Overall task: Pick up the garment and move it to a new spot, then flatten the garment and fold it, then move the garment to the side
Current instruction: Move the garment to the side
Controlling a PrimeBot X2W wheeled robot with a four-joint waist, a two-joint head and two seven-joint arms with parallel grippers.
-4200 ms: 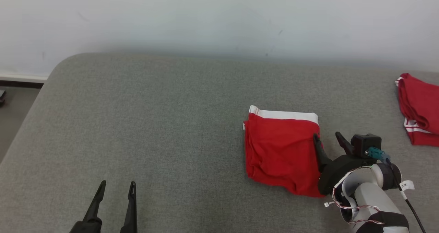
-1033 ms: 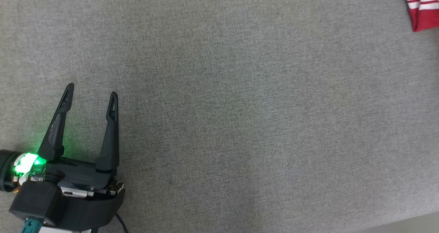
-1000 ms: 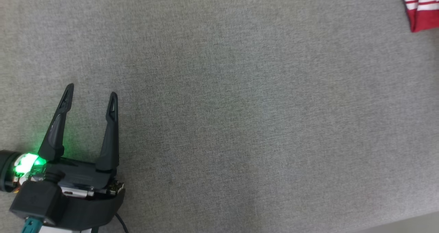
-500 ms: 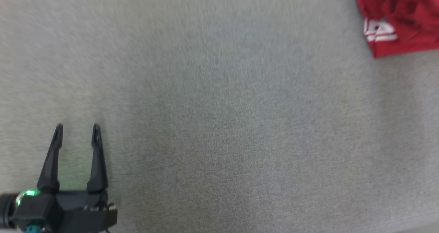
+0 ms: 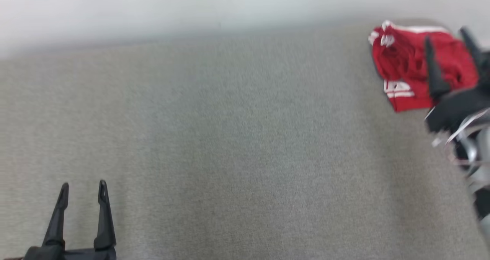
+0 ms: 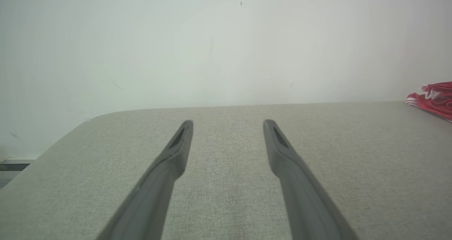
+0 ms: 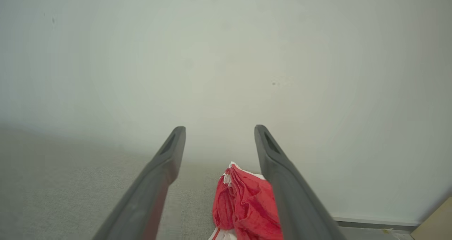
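Note:
A crumpled red garment (image 5: 405, 66) with white bands lies at the far right of the grey padded surface (image 5: 229, 137), close to the wall. My right gripper (image 5: 445, 35) hovers over the garment's right part, open, with nothing between its fingers. In the right wrist view the garment (image 7: 243, 204) sits low between and below the open right gripper (image 7: 219, 128). My left gripper (image 5: 83, 184) stands open at the lower left over bare fabric. The left wrist view has the open left gripper (image 6: 229, 121) and the garment (image 6: 432, 97) at the right edge. The head view is blurred.
A pale wall (image 5: 191, 7) runs along the surface's back edge. The surface's rounded left corner (image 6: 88, 120) drops to a strip of floor (image 6: 10, 167). A brown board corner (image 7: 436, 220) stands by the wall beyond the garment.
The head camera has tilted up and swung: the wall and the whole garment have come into the picture, along with my right gripper over the garment. Both grippers stay open.

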